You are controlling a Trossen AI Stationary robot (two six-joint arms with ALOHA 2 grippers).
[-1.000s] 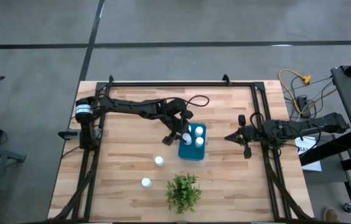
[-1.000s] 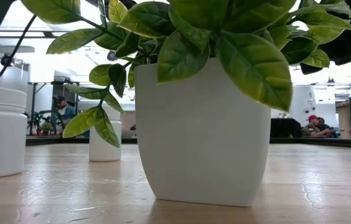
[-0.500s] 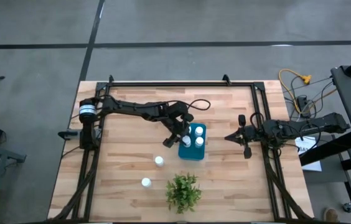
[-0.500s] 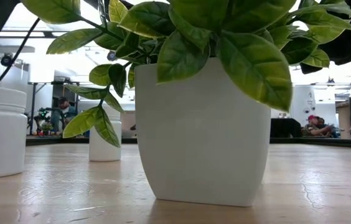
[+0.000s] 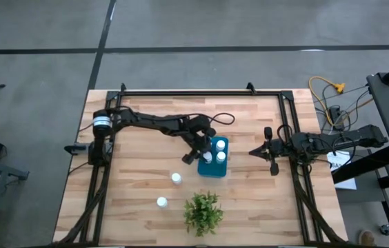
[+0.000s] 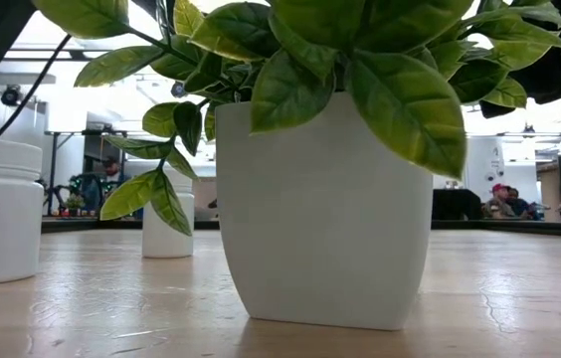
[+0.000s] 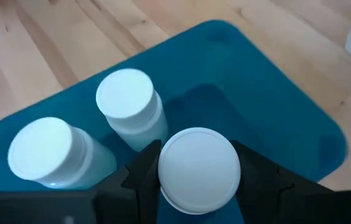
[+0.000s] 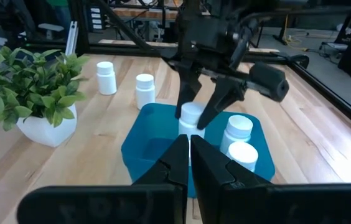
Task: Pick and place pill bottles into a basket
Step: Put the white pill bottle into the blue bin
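A: We are looking down on the light wooden slatted table (image 5: 132, 172), and the biggest thing moving over it is our dark left arm, reaching from nine o'clock toward the centre. What is its gripper doing?

B: The left gripper (image 7: 198, 167) is hanging over the teal-blue rectangular plastic basket with rounded corners (image 5: 213, 171), and its two dark fingers (image 7: 139, 174) are pinching a small white cylindrical pill bottle with a white cap (image 7: 198, 168) from both sides. From the right wrist view we are seeing that bottle (image 8: 190, 118) upright, with its lower part inside the basket (image 8: 157, 146).

A: And the right arm?

B: It is waiting at three o'clock, well apart from the basket. The right gripper (image 8: 190, 155) is showing its fingers pressed together.

A: The green leafy plant in a white pot (image 5: 203, 212) is sitting at six o'clock, near the basket. What are we counting for bottles?

B: Two more white bottles (image 7: 127, 106) are standing in the basket beside the held one. Two others are standing on the table: one (image 5: 176, 178) at about eight o'clock from the basket, another (image 5: 161, 202) nearer the table's six o'clock edge.
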